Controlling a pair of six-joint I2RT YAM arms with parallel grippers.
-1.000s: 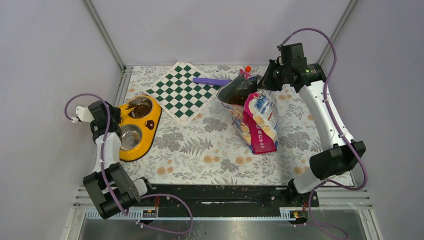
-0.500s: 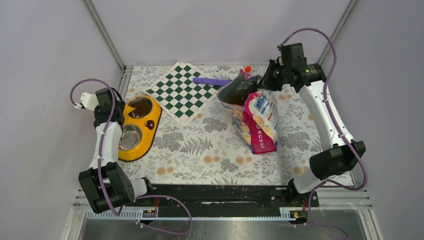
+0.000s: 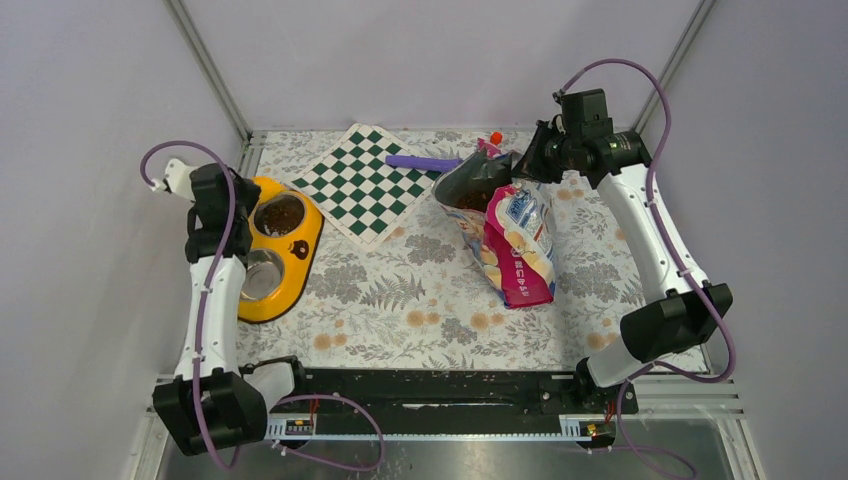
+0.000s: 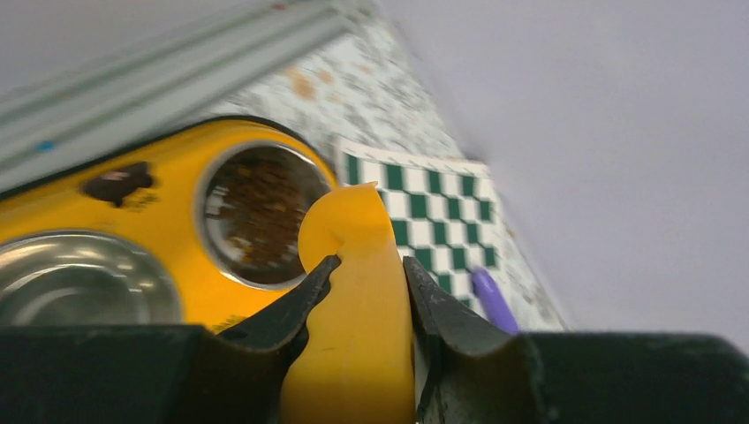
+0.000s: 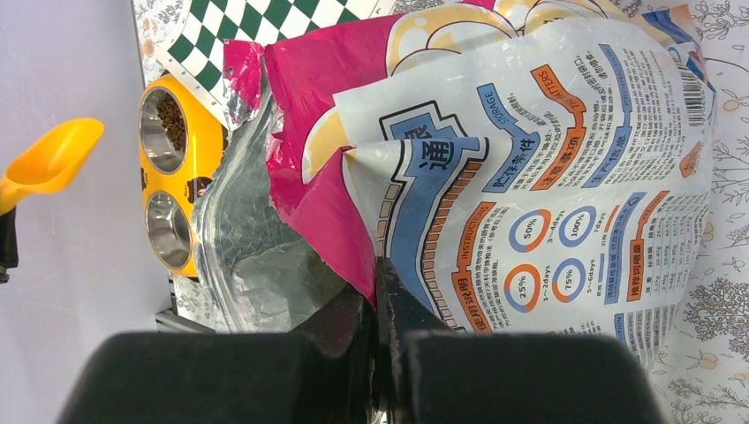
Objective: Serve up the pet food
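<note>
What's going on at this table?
Two robot arms are dishing out kibble. The left claw grips an orange scoop by the yellow feeder, whose far bowl already holds some; the near bowl looks empty. The right claw pinches the torn edge of the food bag, holding it open.

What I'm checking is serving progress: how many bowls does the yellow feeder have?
2. The far bowl, nearer the checkered mat, holds kibble; the near bowl shows bare steel. None look hidden.
</note>
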